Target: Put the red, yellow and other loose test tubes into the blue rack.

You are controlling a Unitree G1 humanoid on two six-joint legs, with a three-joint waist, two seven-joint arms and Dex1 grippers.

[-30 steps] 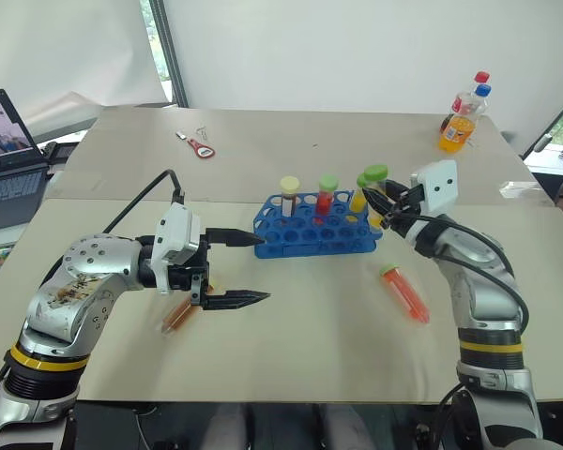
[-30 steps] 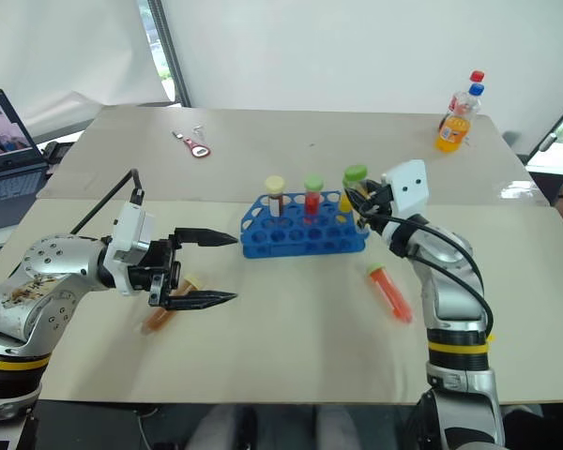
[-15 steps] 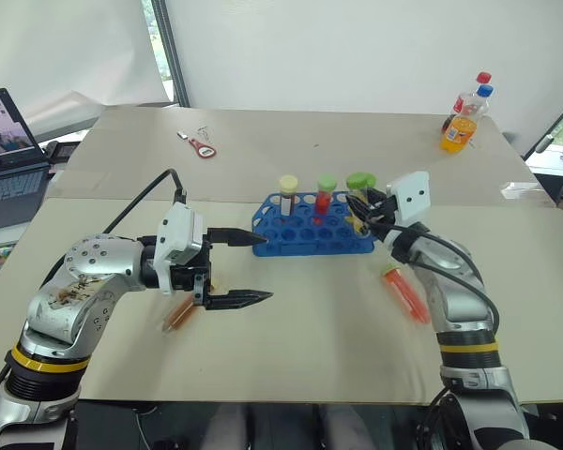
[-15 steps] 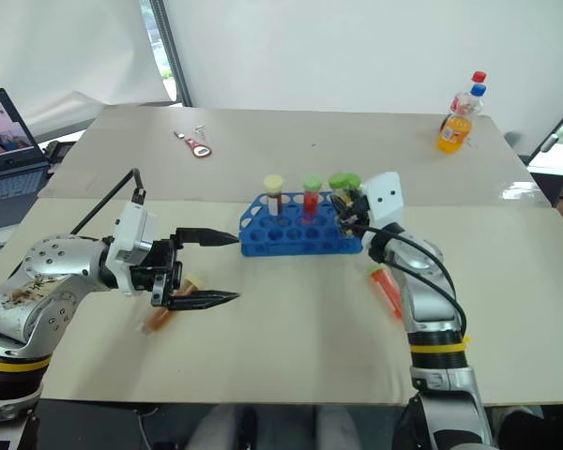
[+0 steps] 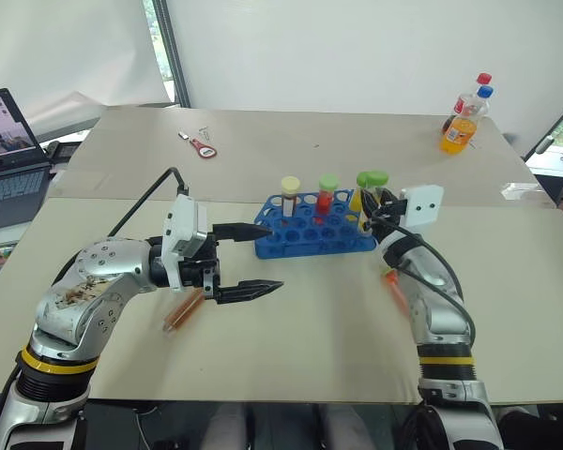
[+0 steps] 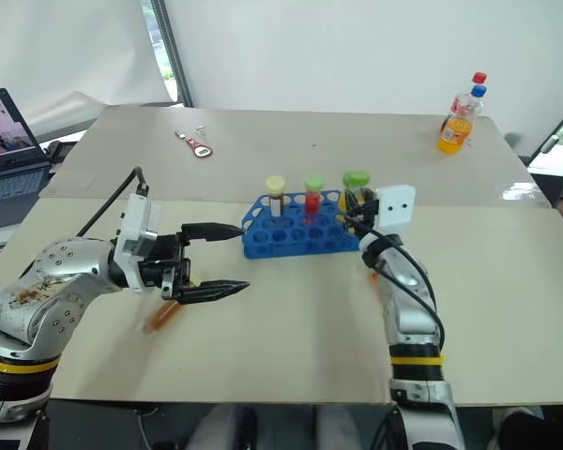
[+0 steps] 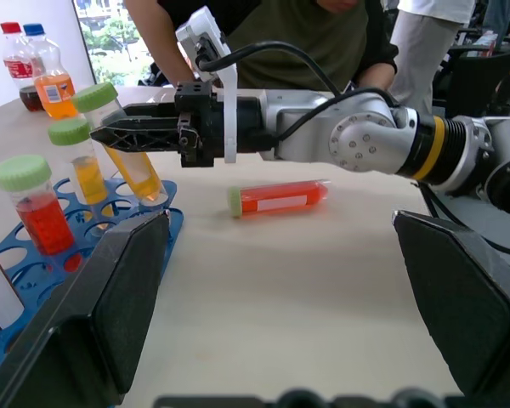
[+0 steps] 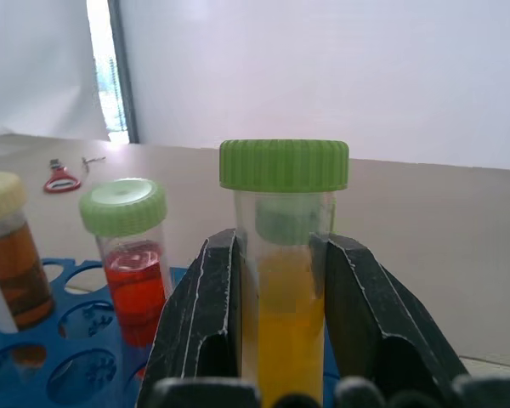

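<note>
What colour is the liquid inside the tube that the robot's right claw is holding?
Yellow, under a green screw cap. The clear plastic test tube shows best in the right wrist view, clamped in the right gripper.

The right arm [image 5: 422,291] hides part of the orange tube [image 5: 393,286]; the laptop [image 5: 5,141] is cropped.

You were working in what looked like a robot test room, set up as a mock lab bench. Two plain beige tables [image 5: 291,328] stood pushed together, and the blue rack [image 5: 314,228] sat near the seam between them. Behind the rack hung white sheets [image 5: 357,47] as a backdrop. Far left of the rack, a laptop [image 5: 9,145] stood open on a side table. Beyond the rack lay a red bottle opener [image 5: 202,145], and far right of it stood two soda bottles [image 5: 460,122]. The left wrist view showed people [image 7: 323,42] standing close by the table.
</note>
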